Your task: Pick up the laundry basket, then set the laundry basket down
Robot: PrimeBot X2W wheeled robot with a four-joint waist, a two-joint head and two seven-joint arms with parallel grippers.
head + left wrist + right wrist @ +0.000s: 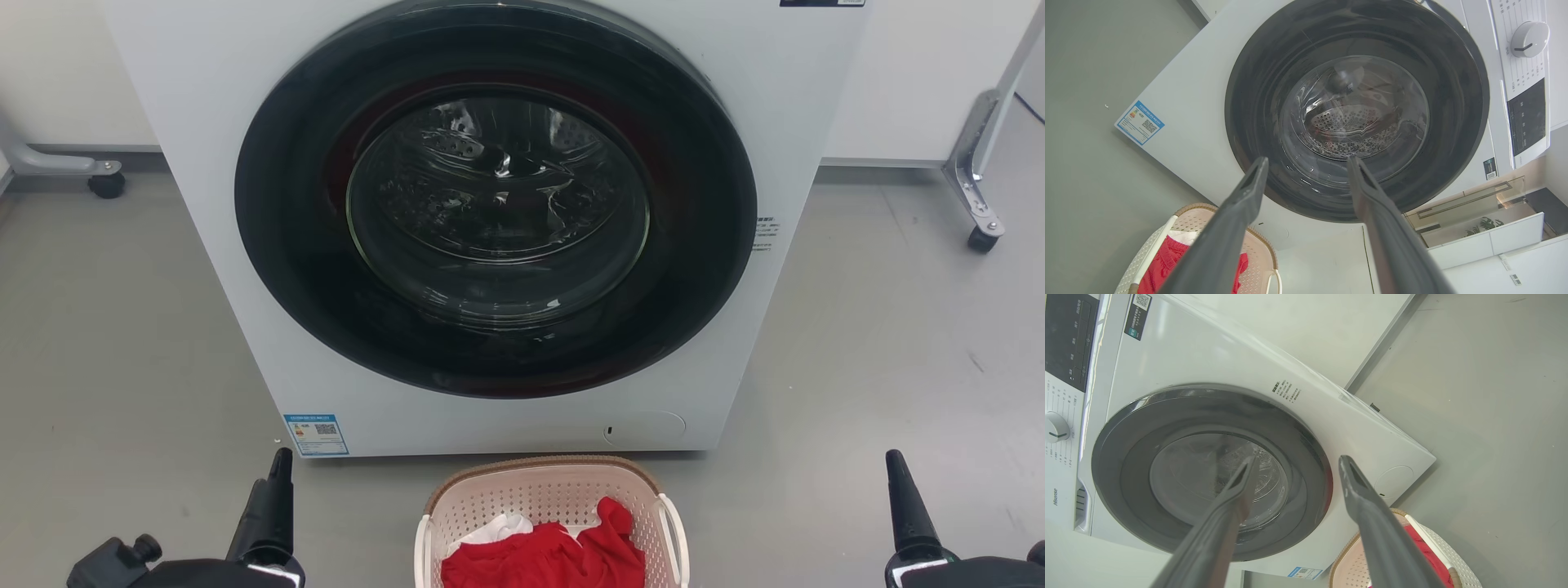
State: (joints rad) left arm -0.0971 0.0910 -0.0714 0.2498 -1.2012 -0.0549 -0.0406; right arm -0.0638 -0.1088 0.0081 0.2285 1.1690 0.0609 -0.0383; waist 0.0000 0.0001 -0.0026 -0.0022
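1. Cream-pink perforated plastic under a brown woven-look rim: the laundry basket (531, 494), low in the middle of the head view.
2. Stands on the grey floor (98, 327), just in front of the white washing machine (204, 245), between the two grippers and apart from both.
3. Holds a red garment (539, 559) with a little white cloth (498, 529) beside it; carries a white handle (673, 531) on each side.
4. Left gripper (1307, 160): fingers spread apart, gripping nothing. Hovers off the basket's left side, above the floor, pointing toward the machine's dark round door (1249, 102).
5. Right gripper (1297, 459): fingers likewise spread and empty. Hangs off the basket's right side, clear of the near handle.
6. Door shut, with the metal drum (498, 180) visible through its glass.
7. Blue label (315, 434) at the lower left corner of the machine's front, near the left gripper's finger in the head view.
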